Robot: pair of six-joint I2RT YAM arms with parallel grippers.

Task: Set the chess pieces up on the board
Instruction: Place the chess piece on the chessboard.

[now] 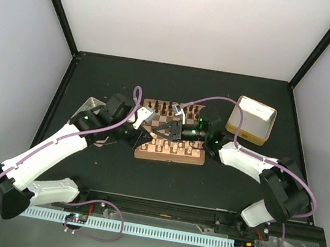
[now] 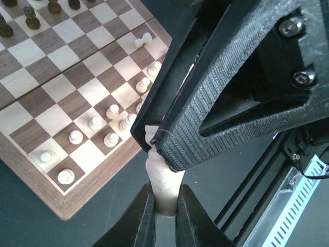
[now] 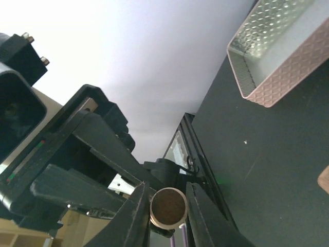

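Note:
The board (image 1: 170, 156) lies mid-table, with dark pieces (image 1: 167, 107) on its far rows and cream chess pieces (image 1: 167, 149) on its near rows. My two grippers meet above the board's left side. My left gripper (image 1: 143, 134) is shut on the upper part of a cream chess piece (image 2: 163, 180), held off the board. My right gripper (image 1: 155, 129) grips the same piece's base, and its textured fingers (image 2: 205, 108) hide it in the left wrist view. In the right wrist view, a round brown-felted base (image 3: 167, 208) sits between the right fingertips. One cream piece (image 2: 143, 40) lies toppled on the board.
A cream-yellow tray (image 1: 252, 119) stands right of the board. The right wrist view shows a pinkish textured tray (image 3: 277, 51). A grey tray (image 1: 96, 106) is partly hidden under my left arm. A black rail (image 1: 158, 209) runs along the table's near edge.

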